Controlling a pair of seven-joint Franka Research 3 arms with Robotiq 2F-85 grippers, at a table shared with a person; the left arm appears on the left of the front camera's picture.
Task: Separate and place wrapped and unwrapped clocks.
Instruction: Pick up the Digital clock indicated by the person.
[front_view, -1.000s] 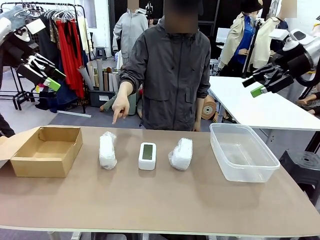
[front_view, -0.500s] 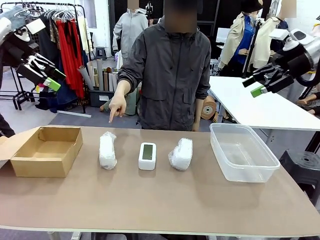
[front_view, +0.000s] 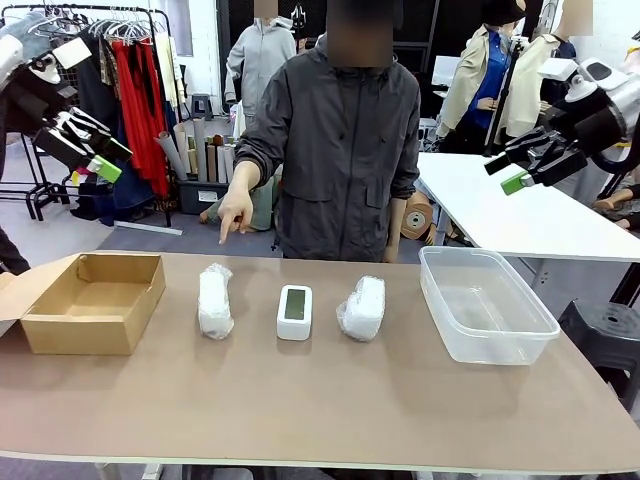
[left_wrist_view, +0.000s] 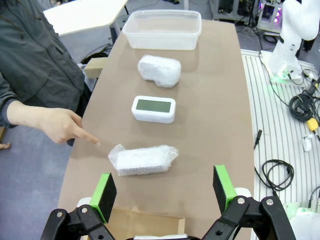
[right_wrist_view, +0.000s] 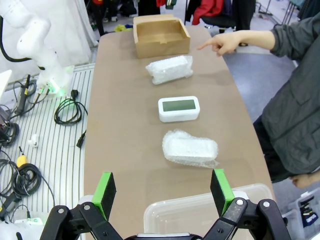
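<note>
Little has changed in the last second. The person's hand (front_view: 236, 212) has lifted a touch and drawn back toward the body, its forefinger still aimed down at the far edge of the table (front_view: 300, 410). Nothing on the table has shifted and neither arm has stirred. The left claw (front_view: 105, 156) hangs high with its jaws spread as wide as they go and nothing between them; the right claw (front_view: 508, 173) is the same, wide and empty. Seen along the left claw's fingers, the first wrapped clock (left_wrist_view: 143, 160) lies closest ahead, between the lines of the two green pads, with the pointing finger just off its side. The bare clock (left_wrist_view: 153, 108) comes next beyond it, then the second wrapped clock (left_wrist_view: 159, 70), and the clear tub (left_wrist_view: 161, 40) lies farthest out, while the cardboard box (left_wrist_view: 150, 224) sits right below that claw. From the right claw the order runs the other way: tub beneath it, second wrapped clock closest ahead, box farthest. I judge that the sorting has not begun, since all three clocks lie in a row, apart from one another and outside both containers. The gesture likely marks the first wrapped clock as the one to fetch, a job best suited to the left claw.
</note>
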